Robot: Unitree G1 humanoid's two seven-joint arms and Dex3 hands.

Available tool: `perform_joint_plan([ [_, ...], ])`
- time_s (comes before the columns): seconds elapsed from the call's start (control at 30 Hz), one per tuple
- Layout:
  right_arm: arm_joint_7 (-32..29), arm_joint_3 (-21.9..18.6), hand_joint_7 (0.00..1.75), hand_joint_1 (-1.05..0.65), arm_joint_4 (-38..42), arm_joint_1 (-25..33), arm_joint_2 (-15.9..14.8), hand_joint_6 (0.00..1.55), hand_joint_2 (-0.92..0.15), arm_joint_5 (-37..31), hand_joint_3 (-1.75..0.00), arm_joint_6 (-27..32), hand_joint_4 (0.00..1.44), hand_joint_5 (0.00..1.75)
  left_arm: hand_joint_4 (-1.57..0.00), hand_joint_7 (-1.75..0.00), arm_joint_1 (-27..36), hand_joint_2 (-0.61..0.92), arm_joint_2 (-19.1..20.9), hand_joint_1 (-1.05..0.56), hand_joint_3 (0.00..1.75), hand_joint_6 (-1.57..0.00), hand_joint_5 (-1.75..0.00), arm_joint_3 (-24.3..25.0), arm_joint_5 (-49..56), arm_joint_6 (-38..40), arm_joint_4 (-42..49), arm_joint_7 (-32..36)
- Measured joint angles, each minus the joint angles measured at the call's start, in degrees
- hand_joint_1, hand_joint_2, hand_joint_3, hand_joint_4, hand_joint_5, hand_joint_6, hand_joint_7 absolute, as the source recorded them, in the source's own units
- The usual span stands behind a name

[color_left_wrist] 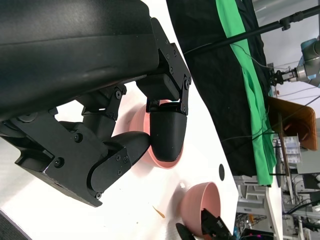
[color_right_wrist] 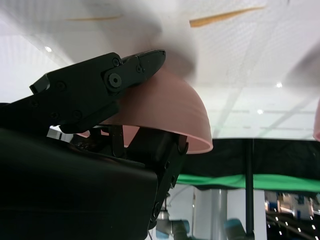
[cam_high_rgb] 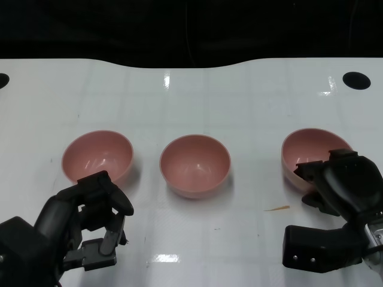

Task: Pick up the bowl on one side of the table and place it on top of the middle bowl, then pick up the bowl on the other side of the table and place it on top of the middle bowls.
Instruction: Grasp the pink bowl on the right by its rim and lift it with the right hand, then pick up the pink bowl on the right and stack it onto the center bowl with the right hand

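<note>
In the head view, the right hand (cam_high_rgb: 338, 179) is covering the near rim of the right bowl (cam_high_rgb: 306, 152) at about 5 o'clock, and the picture's side edges are cutting off both forearms. In the left wrist view, the left hand (color_left_wrist: 150, 125) is hiding most of a pink bowl (color_left_wrist: 170, 162) behind its fingers. In the right wrist view, the worktop (color_right_wrist: 260, 60) beyond the bowl is blurring, and the fingers (color_right_wrist: 100, 85) are masking part of the bowl's wall.
</note>
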Motion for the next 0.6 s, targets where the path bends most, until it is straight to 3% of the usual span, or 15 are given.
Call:
perform_joint_plan([
  [0.07, -0.9, 0.0, 1.33, -0.16, 0.5, -0.2, 0.0, 0.79, -0.86, 0.0, -0.10, -0.6, 0.93, 1.75, -0.78, -1.55, 0.0, 0.43, 0.0, -0.11, 1.27, -0.75, -1.75, 0.0, 0.0, 0.0, 0.0, 0.0],
  [0.13, -1.3, 0.0, 1.06, -0.17, 0.5, -0.3, 0.0, 0.89, -0.88, 0.1, -0.12, -0.6, 0.91, 1.75, -0.78, -1.54, 0.0, 0.43, 0.0, -0.11, 1.27, -0.75, -1.75, 0.0, -0.1, 0.0, 0.0, 0.0],
  [0.2, -1.4, -0.2, 1.00, -0.17, 0.5, -0.4, 0.0, 0.93, -0.88, 0.1, -0.13, -0.6, 0.91, 1.75, -0.77, -1.54, 0.0, 0.43, 0.0, -0.12, 1.26, -0.75, -1.75, 0.0, -0.1, 0.0, 0.0, 0.0],
  [0.23, -1.5, -0.3, 1.18, -0.16, 0.3, -0.4, 0.0, 0.89, -0.88, 0.2, -0.17, -0.8, 0.90, 1.75, -0.78, -1.54, 0.0, 0.43, 0.0, -0.11, 1.26, -0.75, -1.75, 0.0, -0.1, 0.1, 0.0, 0.0],
  [0.33, -2.0, -0.6, 1.40, -0.16, -0.4, -0.4, -0.1, 0.83, -0.85, 0.8, -0.25, -2.1, 0.91, 1.75, -0.78, -1.53, 0.0, 0.44, 0.0, -0.11, 1.26, -0.76, -1.75, 0.0, -0.1, 0.6, -0.1, 0.0],
  [0.37, -2.1, -0.7, 1.48, -0.15, -0.8, -0.4, -0.2, 0.81, -0.76, 0.9, -0.42, -2.3, 0.92, 1.75, -0.78, -1.53, 0.0, 0.44, 0.0, -0.12, 1.26, -0.75, -1.75, 0.0, -0.1, 0.8, -0.2, 0.0],
  [0.4, -1.9, -0.7, 1.52, -0.15, -1.6, -0.4, -0.3, 0.81, -0.68, 1.0, -0.58, -2.4, 0.93, 1.75, -0.78, -1.53, 0.0, 0.44, 0.0, -0.13, 1.26, -0.75, -1.75, 0.0, -0.1, 1.0, -0.3, 0.0],
  [0.47, -1.5, -0.9, 1.55, -0.15, -3.6, -0.4, -0.5, 0.80, -0.60, 1.3, -0.73, -2.6, 0.94, 1.75, -0.78, -1.53, 0.0, 0.44, 0.0, -0.13, 1.25, -0.75, -1.75, 0.0, -0.1, 1.0, -0.3, 0.0],
  [0.6, 1.6, -1.0, 1.64, -0.22, -9.0, -0.1, -1.2, 0.74, -0.56, 2.1, -0.79, -3.8, 0.94, 1.75, -0.78, -1.53, 0.0, 0.44, 0.0, -0.12, 1.27, -0.75, -1.75, -0.1, -0.1, 1.2, -0.5, 0.0],
])
